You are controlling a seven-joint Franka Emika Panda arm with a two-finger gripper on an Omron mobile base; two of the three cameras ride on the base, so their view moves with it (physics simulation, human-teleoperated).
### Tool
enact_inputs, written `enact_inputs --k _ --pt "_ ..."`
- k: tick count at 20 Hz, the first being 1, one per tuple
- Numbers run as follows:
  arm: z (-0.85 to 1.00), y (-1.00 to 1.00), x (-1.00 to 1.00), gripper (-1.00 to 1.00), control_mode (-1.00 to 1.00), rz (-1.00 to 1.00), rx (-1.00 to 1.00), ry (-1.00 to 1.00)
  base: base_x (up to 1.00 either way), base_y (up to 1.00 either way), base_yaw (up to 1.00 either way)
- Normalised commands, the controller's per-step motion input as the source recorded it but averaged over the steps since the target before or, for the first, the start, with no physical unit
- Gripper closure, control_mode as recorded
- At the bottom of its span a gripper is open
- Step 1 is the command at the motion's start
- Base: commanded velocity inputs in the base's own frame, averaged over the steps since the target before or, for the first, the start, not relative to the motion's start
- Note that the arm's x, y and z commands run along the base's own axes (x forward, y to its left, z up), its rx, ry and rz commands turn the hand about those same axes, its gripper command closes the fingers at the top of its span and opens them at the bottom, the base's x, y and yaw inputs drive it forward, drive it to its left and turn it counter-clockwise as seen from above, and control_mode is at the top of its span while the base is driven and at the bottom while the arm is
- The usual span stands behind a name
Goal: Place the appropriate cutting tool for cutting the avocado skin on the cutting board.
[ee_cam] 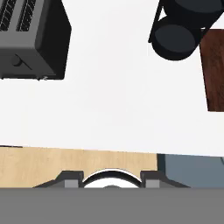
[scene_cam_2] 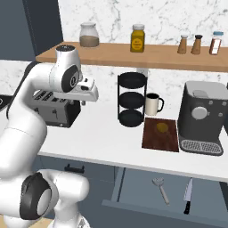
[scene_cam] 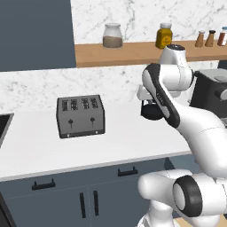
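The dark reddish-brown cutting board (scene_cam_2: 153, 139) lies on the white counter between a black tiered rack and a coffee machine; its edge also reaches into the hand view, cutting board (ee_cam: 215, 70). The small tan-olive avocado (scene_cam_2: 162, 127) rests on its far half. Below the counter a drawer (scene_cam_2: 133, 187) stands pulled out, holding a black-handled knife (scene_cam_2: 188, 196) and a light-coloured utensil (scene_cam_2: 160, 189). My gripper (scene_cam_2: 83, 101) hangs above the counter next to the toaster, well left of the board. In the hand view the gripper (ee_cam: 110, 177) is open, with nothing between its fingers.
A grey four-slot toaster (scene_cam: 80, 116) sits left of the arm. The black three-tier rack (scene_cam_2: 132, 100), a white mug (scene_cam_2: 152, 104) and the dark coffee machine (scene_cam_2: 204, 118) crowd the board. A wooden shelf (scene_cam_2: 111, 53) with jars runs above. A stovetop edge (scene_cam: 3, 126) lies far left.
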Motion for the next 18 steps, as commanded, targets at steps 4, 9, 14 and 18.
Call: enact_inputs --k 4,9,14,18 --pt "-0.15 -0.37 -0.12 -1.00 -1.00 0.00 -0.03 -0.01 0.00 0.00 0.00" --pt "-0.40 -0.97 -0.45 -1.00 -1.00 0.00 -0.01 -0.13 0.00 0.00 0.00" --pt "-0.30 -1.00 -0.15 -1.00 -1.00 0.00 0.00 -0.01 0.00 0.00 0.00" --pt "-0.42 -1.00 -0.30 -1.00 -1.00 -0.02 0.00 -0.09 0.00 0.00 0.00"
